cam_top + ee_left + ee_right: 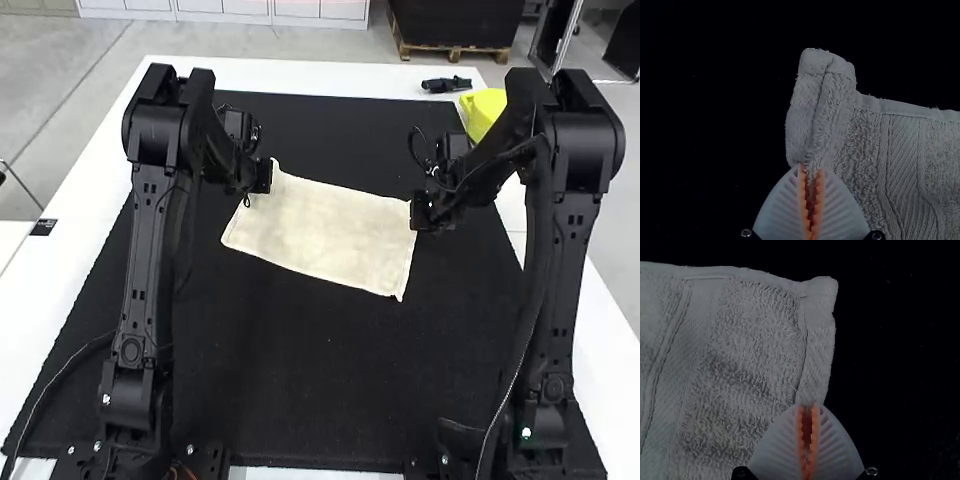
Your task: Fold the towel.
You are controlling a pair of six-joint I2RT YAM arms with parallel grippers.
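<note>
Okay, towel [325, 230]: spread out on the black mat [300, 370].
Left gripper [811, 169]: pinching a side hem.
Right gripper [808, 407]: looks pinched on the opposite hem.
Fold: both should lift evenly, keep it taut, match corners.

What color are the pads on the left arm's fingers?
Orange pads, seen best in the left wrist view.

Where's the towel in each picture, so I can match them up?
High view: the towel is a bit above the middle.
Left wrist view: at the left gripper and past its tips, with a curled corner.
Right wrist view: at the right gripper and past its tips, with a flatter corner.
Shared landmark: the black mat beside the towel.
</note>
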